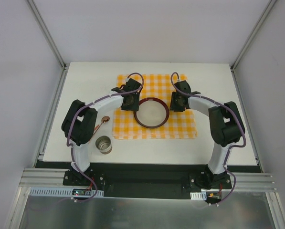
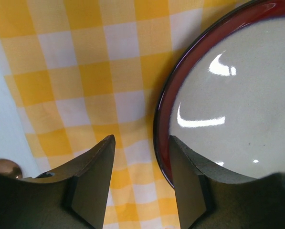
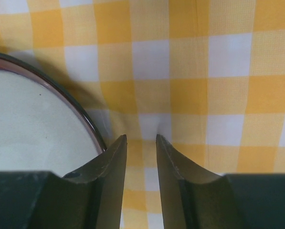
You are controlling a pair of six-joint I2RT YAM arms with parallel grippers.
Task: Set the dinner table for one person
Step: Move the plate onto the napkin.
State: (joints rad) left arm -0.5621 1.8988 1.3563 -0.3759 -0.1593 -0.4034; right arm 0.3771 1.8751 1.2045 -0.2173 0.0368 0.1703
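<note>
You had the table (image 1: 85, 76) part-laid: the checked mat (image 1: 180, 129) lay across its middle, and the red-rimmed plate (image 1: 152, 113) sat on the mat's centre, bare. Off the mat's left edge, on the white top, a copper spoon (image 1: 103, 123) lay aslant. A metal cup (image 1: 103, 144) stood upright just nearer the arm bases, apart from the spoon.

Your left gripper (image 2: 142, 139) hung low over the mat at the plate's left side. Its jaws were part open, with only cloth showing in the gap. The right-hand finger (image 2: 190, 191) sat over the plate's rim, though you could not tell from the wrist view whether it touched. The spoon's bowl peeked in at that view's lower left corner.

Your right gripper (image 3: 141, 138) was at the plate's other side, also over the mat. Its jaws stood a narrow gap apart and held nothing. The cloth puckered slightly just ahead of the tips. The plate's rim curved past the left finger (image 3: 109, 181).
</note>
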